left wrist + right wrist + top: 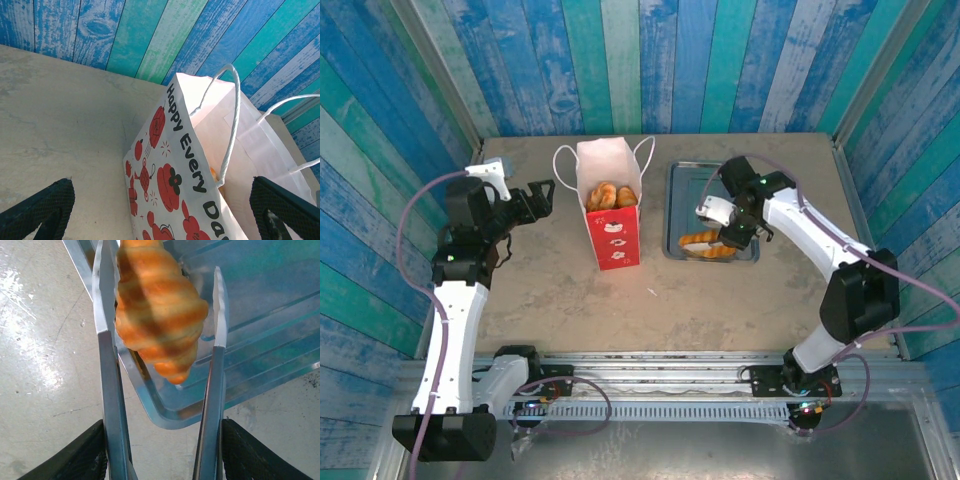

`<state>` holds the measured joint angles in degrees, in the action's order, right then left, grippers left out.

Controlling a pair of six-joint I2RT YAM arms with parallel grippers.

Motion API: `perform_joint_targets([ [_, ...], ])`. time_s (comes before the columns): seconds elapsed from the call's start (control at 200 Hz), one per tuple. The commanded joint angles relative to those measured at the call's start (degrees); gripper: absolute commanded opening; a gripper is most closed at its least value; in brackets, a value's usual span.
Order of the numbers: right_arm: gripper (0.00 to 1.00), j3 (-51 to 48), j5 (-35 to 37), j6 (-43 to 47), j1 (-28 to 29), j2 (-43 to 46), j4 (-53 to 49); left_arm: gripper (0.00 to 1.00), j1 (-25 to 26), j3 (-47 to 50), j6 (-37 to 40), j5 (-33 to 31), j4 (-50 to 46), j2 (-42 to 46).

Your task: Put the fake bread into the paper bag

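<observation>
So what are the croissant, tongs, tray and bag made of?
Croissant: probably plastic; its glossy orange-brown crust looks painted.
Tongs: shiny bare metal.
Tray: metal, seemingly; shiny, with blue-green reflections.
Bag: paper; matte, printed, creased.

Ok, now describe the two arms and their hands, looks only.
The left arm and right arm have glossy white links between chunky black joints, each with a small green light. A lilac cable loops loosely from each wrist towards the base. The left hand and right hand are black, with flat fingers in a fine cross-hatched texture and a pale camera block at the wrist.
</observation>
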<state>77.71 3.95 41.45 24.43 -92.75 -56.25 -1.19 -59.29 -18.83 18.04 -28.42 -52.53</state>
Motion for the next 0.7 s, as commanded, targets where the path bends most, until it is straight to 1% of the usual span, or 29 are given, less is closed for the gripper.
perform_joint_targets([
  [0.0, 0.59, 1.7, 3.0, 8.5, 0.7, -1.2, -3.4, 0.94, -0.3, -1.3, 1.1, -0.1, -0.1, -0.2],
  [0.185, 0.58, 2.2, 4.5, 8.7, 1.6, -2.1, -4.0, 0.94, -0.3, -1.4, 0.9, 0.0, -0.2, -0.1],
  [0.351, 0.48, 2.4, 5.7, 8.6, 1.9, -2.1, -4.1, 0.94, -0.3, -1.6, 0.9, -0.2, -0.4, 0.0],
  [0.511, 0.37, 2.9, 6.1, 8.2, 1.9, -0.2, -3.3, 0.94, -0.3, -1.8, 0.5, -0.1, -0.5, 0.1],
  [0.696, 0.30, 3.3, 5.9, 6.3, 1.8, 3.6, -0.6, 0.94, -0.3, -1.9, -0.5, 0.1, 0.4, 0.8],
])
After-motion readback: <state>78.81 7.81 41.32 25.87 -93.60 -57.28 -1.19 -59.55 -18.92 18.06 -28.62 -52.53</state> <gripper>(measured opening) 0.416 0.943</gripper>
